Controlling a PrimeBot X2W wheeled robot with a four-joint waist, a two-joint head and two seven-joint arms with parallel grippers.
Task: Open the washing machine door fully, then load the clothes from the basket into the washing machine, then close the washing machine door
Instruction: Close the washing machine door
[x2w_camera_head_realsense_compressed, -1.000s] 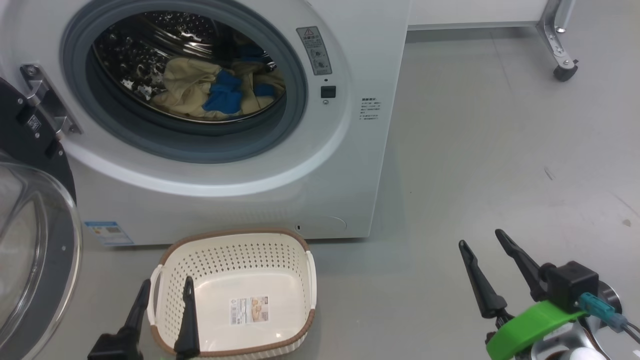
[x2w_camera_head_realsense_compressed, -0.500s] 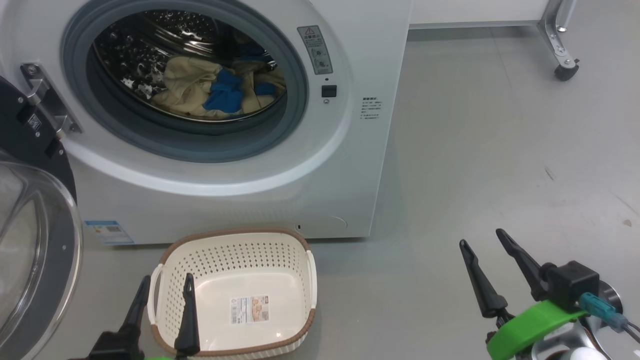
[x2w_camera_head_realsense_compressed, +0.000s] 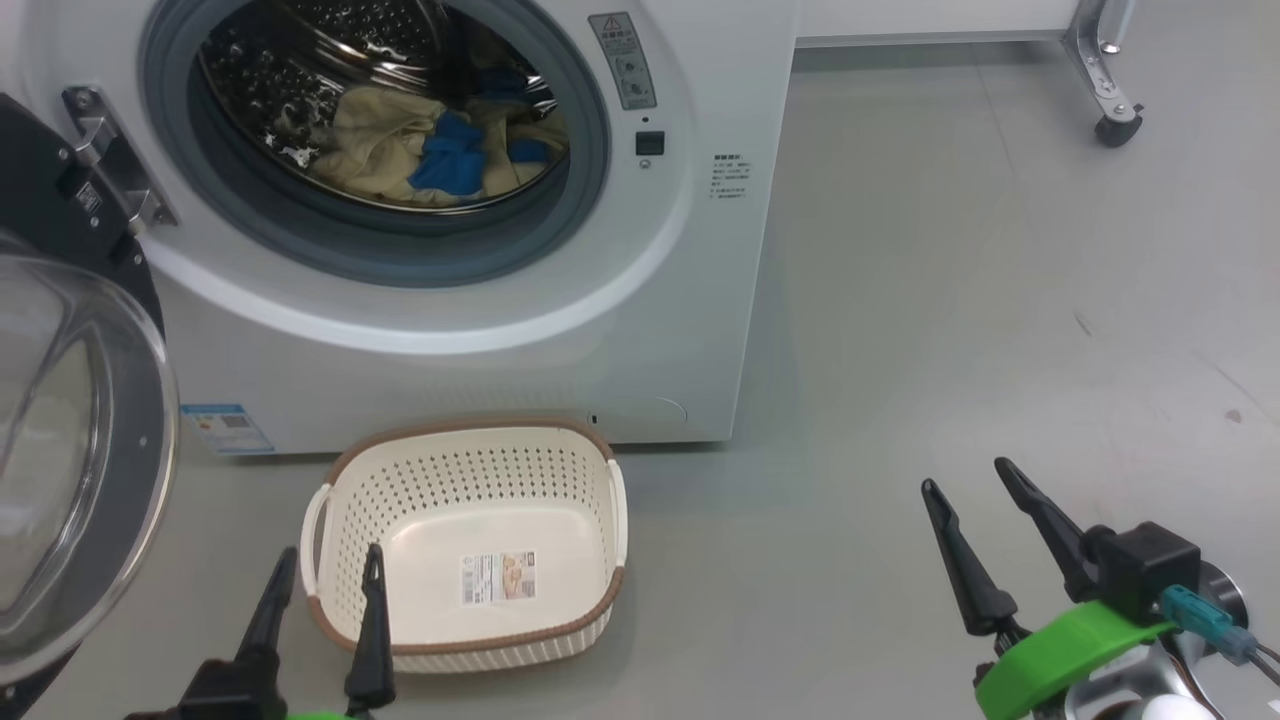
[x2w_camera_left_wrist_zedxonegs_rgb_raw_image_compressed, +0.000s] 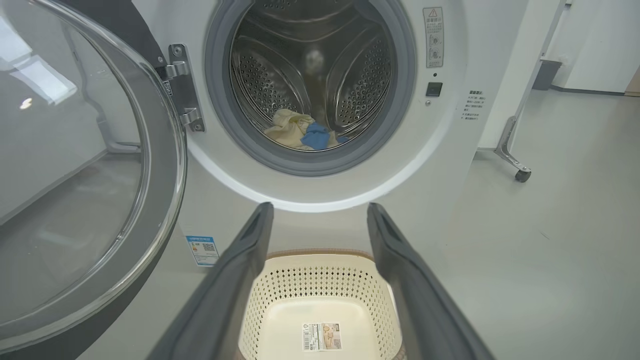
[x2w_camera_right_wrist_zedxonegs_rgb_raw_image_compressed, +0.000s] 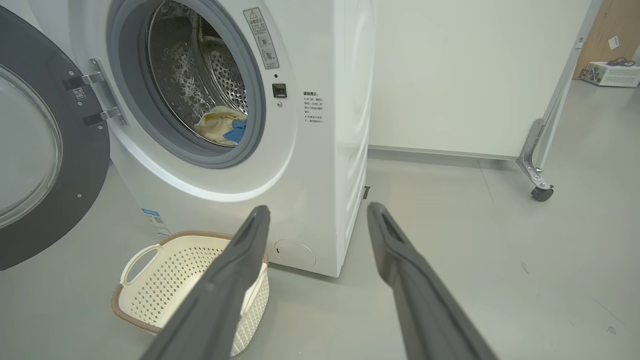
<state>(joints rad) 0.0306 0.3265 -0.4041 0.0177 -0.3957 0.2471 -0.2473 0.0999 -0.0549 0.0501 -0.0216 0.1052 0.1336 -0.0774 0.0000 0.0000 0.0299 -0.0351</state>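
Note:
The white washing machine (x2w_camera_head_realsense_compressed: 560, 330) stands with its door (x2w_camera_head_realsense_compressed: 60, 440) swung wide open on the left, black rim and glass bowl facing out. Cream-yellow clothes with blue patches (x2w_camera_head_realsense_compressed: 430, 155) lie in the steel drum (x2w_camera_left_wrist_zedxonegs_rgb_raw_image_compressed: 310, 75). The cream basket (x2w_camera_head_realsense_compressed: 470, 545) sits on the floor in front of the machine, with just a sticker label on its bottom. My left gripper (x2w_camera_head_realsense_compressed: 325, 565) hovers open at the basket's near left corner, nothing between its fingers. My right gripper (x2w_camera_head_realsense_compressed: 965, 480) is open over bare floor, right of the basket.
Grey floor (x2w_camera_head_realsense_compressed: 980, 280) stretches to the right of the machine. A metal frame leg with a caster (x2w_camera_head_realsense_compressed: 1110, 125) stands at the far right, in front of a white wall panel (x2w_camera_right_wrist_zedxonegs_rgb_raw_image_compressed: 470, 75). The open door takes up the space at the left.
The head view has shifted, so machine and basket sit a little higher and the door shows more. Both grippers keep their places and stay open.

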